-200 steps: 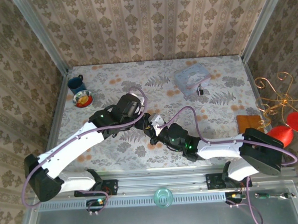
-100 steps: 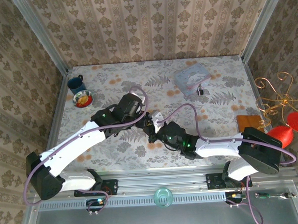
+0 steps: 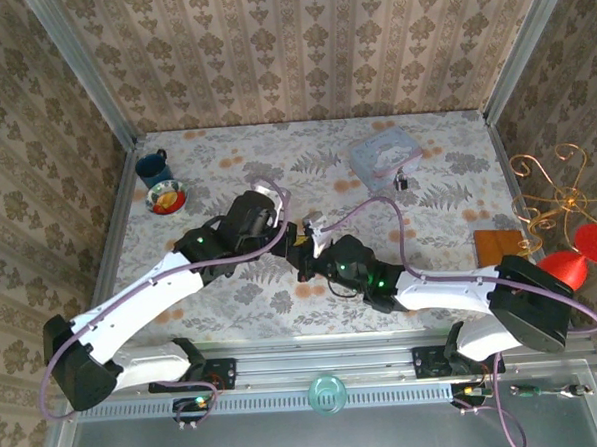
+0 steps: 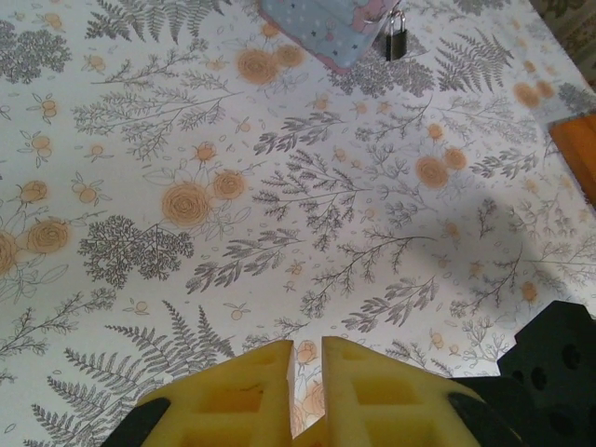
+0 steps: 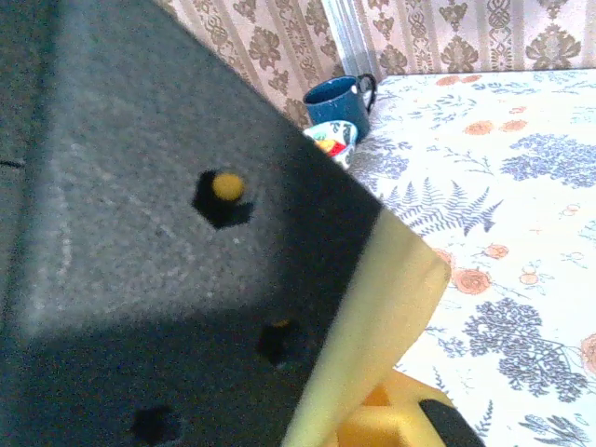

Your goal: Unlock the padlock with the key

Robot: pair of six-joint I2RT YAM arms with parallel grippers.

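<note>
The padlock (image 4: 396,44) stands just beside the tin (image 4: 326,23), at the tin's right corner, with its shiny loop up. Well apart from the tin, nearer the arm bases and to the left, the left claw (image 4: 305,363) hangs over the flowery cloth (image 4: 279,186), its yellow fingers (image 4: 247,396) almost together with a thin slit between them. The right claw (image 3: 315,245) sits right next to it, and I cannot tell if it is apart or together.
</note>
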